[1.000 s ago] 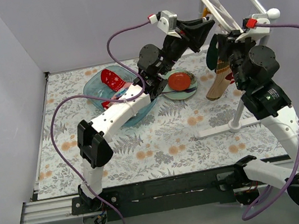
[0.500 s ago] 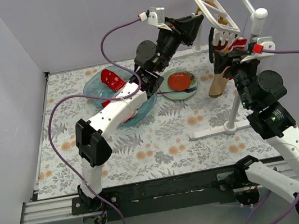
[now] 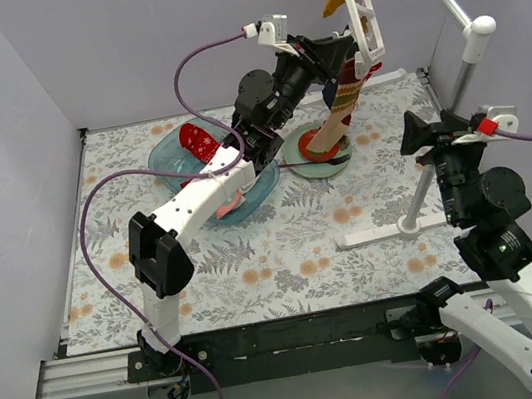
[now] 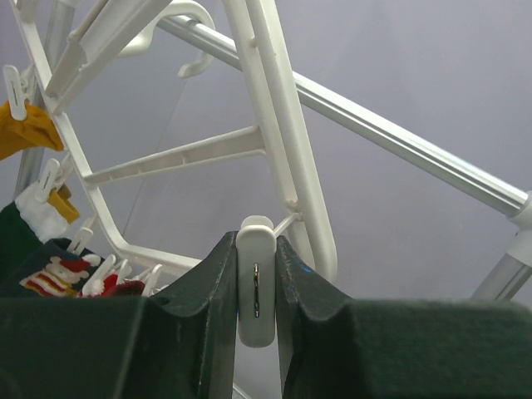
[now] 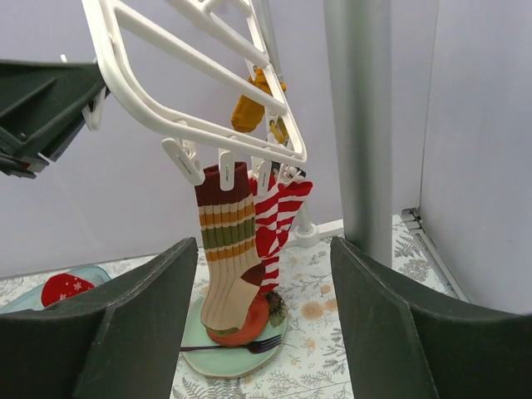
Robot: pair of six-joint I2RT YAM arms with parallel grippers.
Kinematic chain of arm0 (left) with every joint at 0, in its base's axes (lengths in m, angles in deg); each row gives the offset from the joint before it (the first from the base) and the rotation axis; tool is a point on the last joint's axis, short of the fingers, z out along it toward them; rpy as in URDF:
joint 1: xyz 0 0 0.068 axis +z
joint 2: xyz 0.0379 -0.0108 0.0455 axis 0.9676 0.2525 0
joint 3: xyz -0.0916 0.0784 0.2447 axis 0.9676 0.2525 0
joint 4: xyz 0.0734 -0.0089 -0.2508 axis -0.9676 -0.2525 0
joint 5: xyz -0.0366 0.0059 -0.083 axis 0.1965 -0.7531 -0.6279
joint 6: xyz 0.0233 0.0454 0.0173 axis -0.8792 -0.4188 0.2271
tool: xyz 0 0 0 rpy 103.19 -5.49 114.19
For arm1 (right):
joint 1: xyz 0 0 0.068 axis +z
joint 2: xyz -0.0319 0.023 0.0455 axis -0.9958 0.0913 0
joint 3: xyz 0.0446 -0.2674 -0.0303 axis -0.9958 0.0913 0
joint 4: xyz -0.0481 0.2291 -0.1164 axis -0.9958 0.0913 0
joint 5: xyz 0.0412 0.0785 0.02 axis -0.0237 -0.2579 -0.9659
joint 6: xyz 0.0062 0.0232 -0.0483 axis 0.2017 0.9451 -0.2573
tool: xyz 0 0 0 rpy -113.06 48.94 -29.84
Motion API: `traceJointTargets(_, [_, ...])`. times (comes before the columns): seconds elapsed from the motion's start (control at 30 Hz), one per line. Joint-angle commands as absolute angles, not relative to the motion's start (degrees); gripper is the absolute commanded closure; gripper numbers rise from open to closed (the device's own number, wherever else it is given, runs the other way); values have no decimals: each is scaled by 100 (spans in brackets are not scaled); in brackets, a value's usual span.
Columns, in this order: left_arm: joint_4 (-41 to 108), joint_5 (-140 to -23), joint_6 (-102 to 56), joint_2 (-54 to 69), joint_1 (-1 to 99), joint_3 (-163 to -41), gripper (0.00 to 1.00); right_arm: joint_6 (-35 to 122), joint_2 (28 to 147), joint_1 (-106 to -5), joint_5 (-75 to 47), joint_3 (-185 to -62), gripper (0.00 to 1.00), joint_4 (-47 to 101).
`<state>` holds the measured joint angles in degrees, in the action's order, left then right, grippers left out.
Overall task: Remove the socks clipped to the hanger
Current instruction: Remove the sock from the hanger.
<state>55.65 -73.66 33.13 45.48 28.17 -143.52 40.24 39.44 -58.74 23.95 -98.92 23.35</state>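
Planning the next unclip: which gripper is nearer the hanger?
Left. The left gripper pinches a clip on the hanger; the right gripper is open by the pole, apart from it.

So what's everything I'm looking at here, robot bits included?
hanger: one, white, hung high at the back
stand: one, grey-white, right side
clips: several, white, on the hanger
striped socks: two, brown-tan and red-white, clipped, hanging over the plate
yellow sock: one, mustard, clipped to hanger
dark sock: one, dark green, clipped to hanger
red sock: one, red, in tub
tub: one, see-through blue, back left
plate: one, green, back centre
ball: one, red-orange, on plate
fork: one, dark, on plate
tablecloth: one, floral, over the table
left fingers: two, black, shut on a clip
right fingers: two, black, open, facing the socks
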Motion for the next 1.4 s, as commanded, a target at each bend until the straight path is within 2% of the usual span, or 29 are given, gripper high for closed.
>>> traceJointTargets(0.0, [5425,-7251,3360,3935,2967,-14247,100,3933,3692,-5910,2999,-9864,26,2332])
traceJointTargets(0.33, [5197,-7681,3562,3697,2906,-14431,100,4056,3288,-5918,2349,-9169,23,1973])
traceJointTargets(0.53, [5118,-7831,3624,3662,2809,-14598,100,3985,3436,-5910,2217,-9274,21,2025])
traceJointTargets(0.97, [4933,-8253,4169,3926,2563,-15389,100,4082,3674,-5910,2357,-9046,19,1823])
traceJointTargets(1.37, [4854,-7857,4283,4084,2598,-15398,100,3959,3551,-5910,2629,-9098,19,1902])
